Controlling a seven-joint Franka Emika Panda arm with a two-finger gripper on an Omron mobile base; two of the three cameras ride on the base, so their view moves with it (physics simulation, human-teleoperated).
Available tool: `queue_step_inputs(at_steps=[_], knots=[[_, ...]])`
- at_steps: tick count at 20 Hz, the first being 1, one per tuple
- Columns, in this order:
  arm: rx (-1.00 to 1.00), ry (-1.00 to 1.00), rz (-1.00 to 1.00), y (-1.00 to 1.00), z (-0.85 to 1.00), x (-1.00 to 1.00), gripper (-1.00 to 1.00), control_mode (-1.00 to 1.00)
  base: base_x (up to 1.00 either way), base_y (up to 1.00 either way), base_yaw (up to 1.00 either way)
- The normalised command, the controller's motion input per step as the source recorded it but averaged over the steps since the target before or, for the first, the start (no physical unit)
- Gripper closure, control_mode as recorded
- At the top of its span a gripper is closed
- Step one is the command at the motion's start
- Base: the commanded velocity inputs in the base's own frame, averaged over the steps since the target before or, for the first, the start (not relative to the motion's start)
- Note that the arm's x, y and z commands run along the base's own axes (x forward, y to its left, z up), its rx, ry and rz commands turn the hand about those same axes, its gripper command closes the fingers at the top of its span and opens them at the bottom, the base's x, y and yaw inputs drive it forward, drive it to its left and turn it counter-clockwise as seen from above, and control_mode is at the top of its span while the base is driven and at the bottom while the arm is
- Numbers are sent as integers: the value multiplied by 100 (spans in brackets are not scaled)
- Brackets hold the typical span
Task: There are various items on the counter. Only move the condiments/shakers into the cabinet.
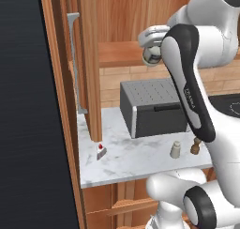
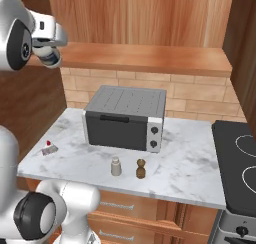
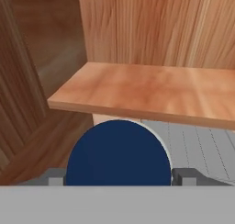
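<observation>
Marbled counter (image 2: 190,173) runs under a wooden cabinet (image 2: 150,58) whose plank shelf hangs above a grey toaster oven (image 2: 125,119). I have the arm raised high, so the gripper (image 3: 118,176) sits level with the shelf's front edge, near its left end. Its two fingertips stand wide, one at 9 and one at 3 o'clock of the jar (image 3: 118,154), pressed against its sides; I judge the jar clamped and carried there so it can clear the shelf lip. In the hand view I look end-on at the round blue lid, so the jar's long axis runs along my line of sight, towards the cabinet's panelled back; whether it is upright in the room I cannot tell. On the counter, in front of the oven, the grey shaker (image 2: 116,166) stands upright, with the brown mill (image 2: 141,169) just beside it at 3 o'clock, also upright. Both await their turn. Well apart at 9 o'clock lies the red-topped wedge (image 2: 49,147), which should stay put.
</observation>
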Motion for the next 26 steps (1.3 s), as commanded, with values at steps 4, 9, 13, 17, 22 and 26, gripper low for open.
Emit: queue_step_inputs(at_steps=[4,9,13,17,22,26], knots=[[0,-4,0,-12,-16,44,100,-100,0,0,0],[1,0,0,-15,-3,44,100,-100,0,0,0],[2,0,-1,-12,9,39,100,-100,0,0,0],[2,0,-2,-8,4,52,100,-100,0,0,0],[0,1,-1,-7,0,63,100,-100,0,0,0],[0,0,0,-1,0,59,100,-100,0,0,0]])
